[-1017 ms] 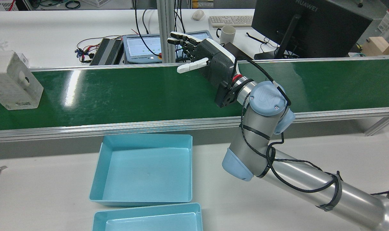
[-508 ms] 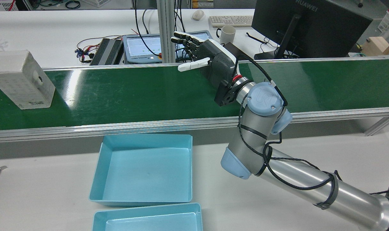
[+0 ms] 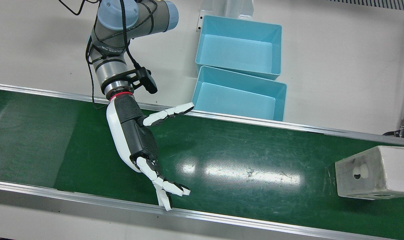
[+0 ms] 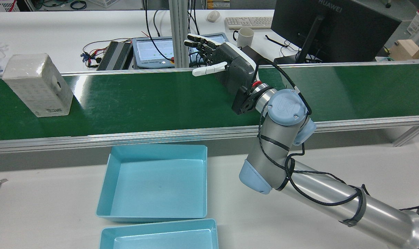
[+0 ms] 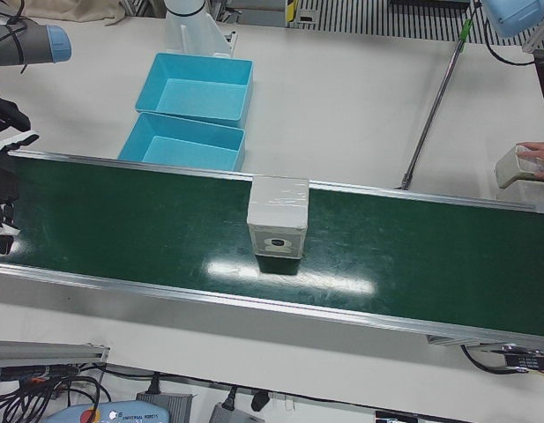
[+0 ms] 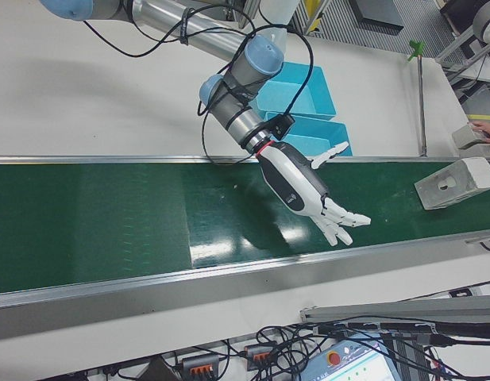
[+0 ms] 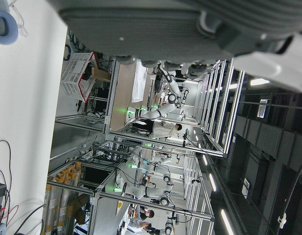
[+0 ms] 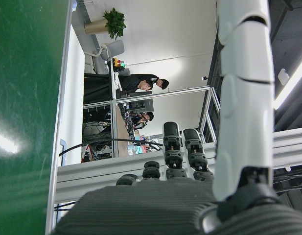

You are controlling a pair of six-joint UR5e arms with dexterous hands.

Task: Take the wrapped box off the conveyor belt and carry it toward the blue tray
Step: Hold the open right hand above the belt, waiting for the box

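The wrapped box (image 4: 36,84) is pale, film-covered, with a round hole in one face. It stands on the green conveyor belt (image 4: 154,100), far to the left of my right hand (image 4: 226,64). In the front view the box (image 3: 372,171) is at the right edge and the right hand (image 3: 138,140) is mid-belt. That hand is open above the belt, fingers stretched toward the far rail, thumb out, holding nothing. The box (image 5: 277,216) also shows in the left-front view. My left hand (image 7: 165,24) appears only in its own view, fingers apart and holding nothing.
Two blue trays lie on the white table beside the belt's near rail, one (image 4: 154,148) by the rail and one (image 4: 161,224) behind it. A person's hand (image 5: 523,163) is on another pale box beside the belt, on the trays' side. A monitor, mug and cables sit past the far rail.
The box has ridden the belt rightward in the rear view, closer to my right hand. The right hand has stayed almost still and open.
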